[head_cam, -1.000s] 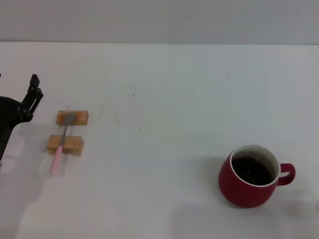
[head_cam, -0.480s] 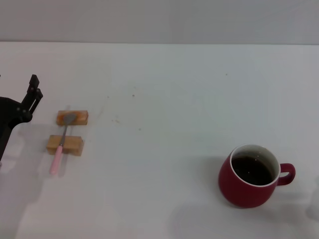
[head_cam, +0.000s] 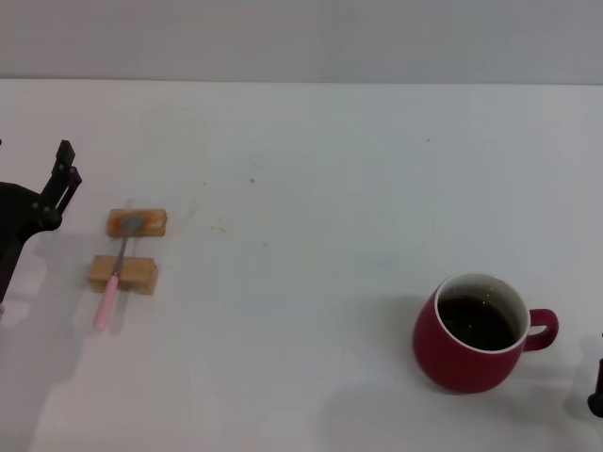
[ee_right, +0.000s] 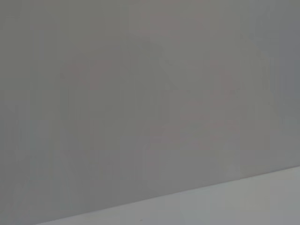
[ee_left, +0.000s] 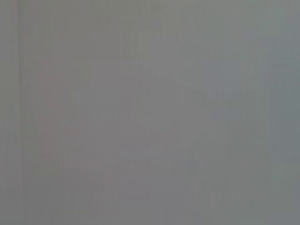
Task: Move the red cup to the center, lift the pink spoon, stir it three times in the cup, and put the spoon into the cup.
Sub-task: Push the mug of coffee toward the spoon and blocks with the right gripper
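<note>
I see the white table [head_cam: 311,188] filling most of the head view, and I use the red cup [head_cam: 468,353] as my landmark. The cup stands upright on the table, with dark liquid inside and its loop handle turned toward my right side. Just beside that handle, at the edge of the view, a dark sliver of the right gripper [head_cam: 596,394] shows; I cannot tell how its fingers are set. Well to the left of the cup, at the opposite edge, the left gripper [head_cam: 62,181] hangs over the table, its two fingers wide open with nothing between them. Between it and the cup, though far from the cup, two small wooden blocks [head_cam: 123,273] lie one behind the other. The pink spoon [head_cam: 114,281] rests across both, its metal bowl on the farther block and its pink handle reaching past the nearer one.
</note>
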Robot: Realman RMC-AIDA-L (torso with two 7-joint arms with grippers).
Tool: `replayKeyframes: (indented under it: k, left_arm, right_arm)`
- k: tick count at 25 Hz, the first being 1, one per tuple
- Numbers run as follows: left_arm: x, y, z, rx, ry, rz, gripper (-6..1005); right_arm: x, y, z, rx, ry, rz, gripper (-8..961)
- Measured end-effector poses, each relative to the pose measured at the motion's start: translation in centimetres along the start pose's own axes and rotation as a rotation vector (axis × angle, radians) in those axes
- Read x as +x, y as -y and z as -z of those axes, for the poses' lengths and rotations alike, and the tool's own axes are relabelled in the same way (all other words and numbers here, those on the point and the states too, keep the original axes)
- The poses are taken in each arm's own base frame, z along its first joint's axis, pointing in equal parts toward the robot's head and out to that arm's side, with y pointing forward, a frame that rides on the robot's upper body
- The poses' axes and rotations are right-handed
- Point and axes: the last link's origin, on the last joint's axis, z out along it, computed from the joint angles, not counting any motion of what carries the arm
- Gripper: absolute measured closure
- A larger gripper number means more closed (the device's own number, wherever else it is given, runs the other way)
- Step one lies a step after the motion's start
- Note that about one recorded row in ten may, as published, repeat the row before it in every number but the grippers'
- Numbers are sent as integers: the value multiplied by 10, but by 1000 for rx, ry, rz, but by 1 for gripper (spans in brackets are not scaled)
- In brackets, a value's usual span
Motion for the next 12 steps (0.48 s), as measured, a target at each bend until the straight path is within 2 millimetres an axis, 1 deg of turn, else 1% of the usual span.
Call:
replayKeyframes:
  k: [12]
  left_arm:
    - [0,-1,-1,-2,0,1,157]
  right_arm:
    - [0,-7,-15,-54,-6,3,953]
